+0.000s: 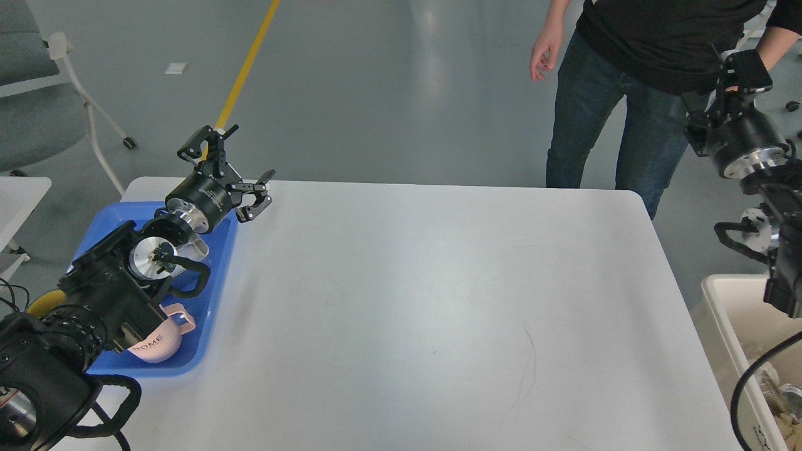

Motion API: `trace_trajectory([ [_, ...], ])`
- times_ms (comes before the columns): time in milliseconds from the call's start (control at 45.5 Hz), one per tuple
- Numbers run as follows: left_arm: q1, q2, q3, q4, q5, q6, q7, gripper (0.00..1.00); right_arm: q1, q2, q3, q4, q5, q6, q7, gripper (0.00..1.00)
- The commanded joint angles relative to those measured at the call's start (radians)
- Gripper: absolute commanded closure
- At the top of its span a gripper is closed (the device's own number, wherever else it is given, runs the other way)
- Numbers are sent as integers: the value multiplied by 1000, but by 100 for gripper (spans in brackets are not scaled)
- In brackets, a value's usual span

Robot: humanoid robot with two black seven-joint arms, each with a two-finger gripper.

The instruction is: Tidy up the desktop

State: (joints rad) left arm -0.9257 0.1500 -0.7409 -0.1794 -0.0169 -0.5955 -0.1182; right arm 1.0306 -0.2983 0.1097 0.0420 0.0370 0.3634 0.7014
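Filling most of the view, the large smooth white rectangular counter (438, 300) with rounded corners spreads from the near edge to the far side, marked only by faint dark hairline scratches toward its near right. At its left edge sits a shallow blue plastic tray (216, 275), and in the tray's near end lies a pale pink cup (164, 335) with a handle and dark lettering on its side. A rim of something yellow (42, 304) peeks out beside the tray, mostly hidden by the arm. The black left arm runs up over the tray from the near left corner, and the left gripper (241, 160) hangs above the tray's far end and the counter's far left corner, its fingers (254, 200) spread wide apart and holding nothing. At the right, just off the counter, stands a cream plastic bin (720, 313) with crumpled scraps inside. Above the bin rises the right arm; the right gripper (727, 94) is held high beyond the counter's far right corner, dark against a person's clothing, so I cannot tell how its fingers stand. Farther back, a person in a black shirt and blue jeans (601, 119) stands on the grey floor (376, 94), which a yellow line (247, 62) crosses. A grey chair on a white wheeled frame (44, 106) stands at far left.
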Motion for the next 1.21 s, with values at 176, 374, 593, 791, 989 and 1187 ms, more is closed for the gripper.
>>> trace_trajectory([
  [176, 4, -9, -2, 1, -2, 9, 0, 3, -6, 152, 226, 29, 1, 9, 20, 0],
  [374, 4, -33, -6, 1, -3, 37, 0, 3, -27, 214, 332, 30, 1, 9, 18, 0],
  [593, 2, -75, -18, 1, -12, 52, -3, 3, -50, 277, 335, 38, 1, 48, 18, 0],
  [791, 11, -73, -2, 1, -9, 56, -11, 3, -56, 311, 326, 33, -2, 51, 16, 0],
  [989, 13, -76, -2, 0, -6, 42, -15, 3, -75, 309, 324, 32, -2, 52, 15, 0],
  [1187, 16, -81, -2, 0, -8, 42, -11, 3, -99, 311, 317, 36, -23, 57, -3, 0],
])
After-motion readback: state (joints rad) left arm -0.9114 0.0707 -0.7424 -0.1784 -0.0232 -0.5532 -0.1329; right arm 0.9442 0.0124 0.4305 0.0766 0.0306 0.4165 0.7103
